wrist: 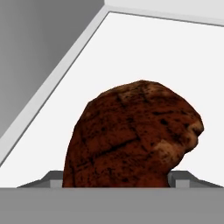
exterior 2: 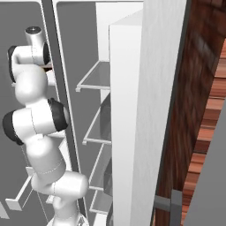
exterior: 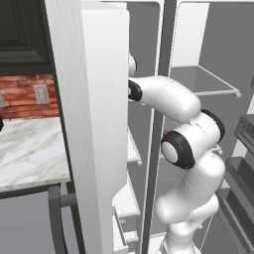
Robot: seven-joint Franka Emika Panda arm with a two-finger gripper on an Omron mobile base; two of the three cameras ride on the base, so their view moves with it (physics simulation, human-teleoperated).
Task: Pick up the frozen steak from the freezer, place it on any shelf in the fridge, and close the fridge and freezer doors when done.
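One frozen steak [wrist: 131, 138], lumpy, dark reddish-brown with charred speckles, sits close against the hand camera on a smooth white freezer shelf [wrist: 175, 57]. Gripper [wrist: 118, 179] tips are grey slivers flanking the steak's base; can't tell whether they clamp it. Fridge side right: translucent glass shelves [exterior: 203, 82], white door [exterior: 99, 124] ajar.
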